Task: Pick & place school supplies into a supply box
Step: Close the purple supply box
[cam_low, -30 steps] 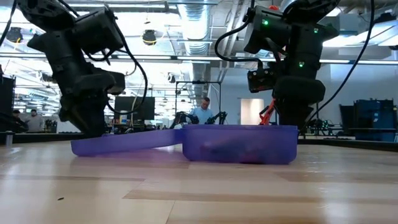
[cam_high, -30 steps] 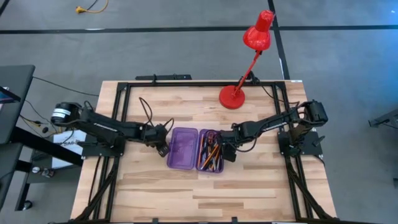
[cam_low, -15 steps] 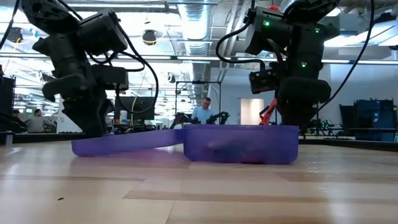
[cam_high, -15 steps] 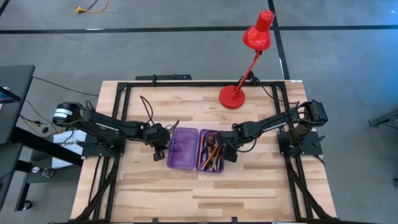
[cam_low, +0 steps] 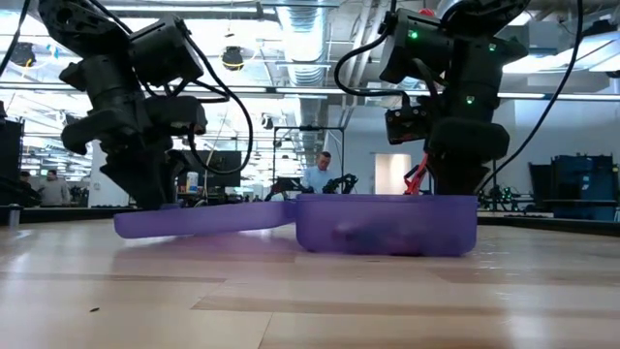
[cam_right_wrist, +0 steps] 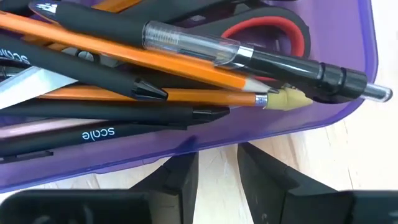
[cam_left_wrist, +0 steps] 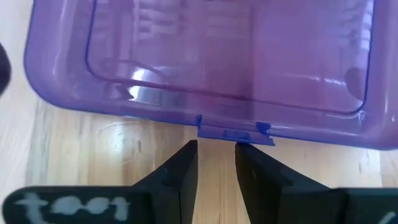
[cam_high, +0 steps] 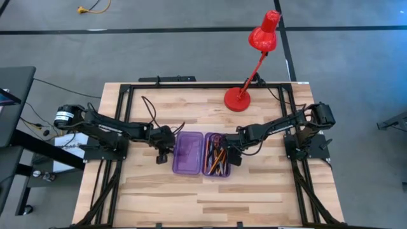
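Observation:
The supply box lies open on the table: its translucent purple lid lies flat on the left and its tray on the right. In the tray lie orange pencils, black pens and red-handled scissors. My left gripper stands at the lid's outer long edge, its fingers a narrow gap apart with nothing between them. My right gripper stands at the tray's outer long wall, also narrowly open and holding nothing. My left gripper's fingertips reach the lid's outer long edge at its small latch tab, slanting down from the table's left. The tab lies just ahead of the gap, not between the fingers. The lid lies flat on the table. My right gripper's fingertips stand steeply downward against the foot of the tray's outer long wall, from the table's right. Whether they touch the wall, I cannot tell.
A red desk lamp stands with its base at the far side of the table, behind the box. A black frame borders the tabletop. The near half of the table is bare wood. People show in the room beyond.
My left gripper has rolled about its own pointing line while staying at the lid's outer edge. The box has shifted a little toward the table's right, still flat on the wood.

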You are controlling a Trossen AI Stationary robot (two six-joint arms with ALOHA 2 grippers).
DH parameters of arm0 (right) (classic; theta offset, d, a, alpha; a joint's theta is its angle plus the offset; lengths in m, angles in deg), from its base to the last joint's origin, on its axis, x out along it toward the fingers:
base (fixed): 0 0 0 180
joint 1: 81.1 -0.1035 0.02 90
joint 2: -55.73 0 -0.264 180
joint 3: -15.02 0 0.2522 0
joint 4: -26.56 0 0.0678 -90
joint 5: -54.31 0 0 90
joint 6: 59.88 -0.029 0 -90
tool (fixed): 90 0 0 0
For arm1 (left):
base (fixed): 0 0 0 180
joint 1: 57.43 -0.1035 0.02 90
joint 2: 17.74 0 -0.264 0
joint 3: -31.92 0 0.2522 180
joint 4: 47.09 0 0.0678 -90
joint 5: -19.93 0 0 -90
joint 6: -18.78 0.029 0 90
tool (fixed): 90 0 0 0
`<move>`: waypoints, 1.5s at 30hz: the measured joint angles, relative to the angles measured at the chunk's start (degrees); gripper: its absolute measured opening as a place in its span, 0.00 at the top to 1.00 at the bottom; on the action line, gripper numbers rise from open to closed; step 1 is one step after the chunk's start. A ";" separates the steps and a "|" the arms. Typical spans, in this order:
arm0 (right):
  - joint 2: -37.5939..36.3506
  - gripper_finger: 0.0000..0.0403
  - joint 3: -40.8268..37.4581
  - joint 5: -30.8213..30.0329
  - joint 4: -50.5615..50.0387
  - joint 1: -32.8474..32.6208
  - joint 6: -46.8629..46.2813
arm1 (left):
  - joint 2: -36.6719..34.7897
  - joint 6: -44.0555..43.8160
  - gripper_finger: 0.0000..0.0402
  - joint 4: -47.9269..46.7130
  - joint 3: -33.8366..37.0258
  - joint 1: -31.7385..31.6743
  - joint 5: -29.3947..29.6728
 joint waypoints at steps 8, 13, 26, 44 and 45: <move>0.02 0.74 0.00 -0.11 0.80 0.00 0.00 | 0.00 1.98 0.77 -0.09 0.00 0.01 -2.57; 0.02 0.74 0.00 -0.11 0.82 0.00 0.00 | 0.00 2.47 0.77 0.07 0.00 0.01 -3.44; 0.02 0.74 0.00 -0.11 0.80 0.00 0.02 | -0.04 2.42 0.77 0.73 0.00 0.01 -5.34; 0.02 0.74 0.00 -0.13 0.81 0.77 1.35 | -10.86 3.00 0.77 -3.04 0.00 0.03 -2.56; 0.02 0.74 0.00 -0.13 0.81 0.77 1.35 | -11.22 2.99 0.77 -3.01 0.00 0.03 -2.32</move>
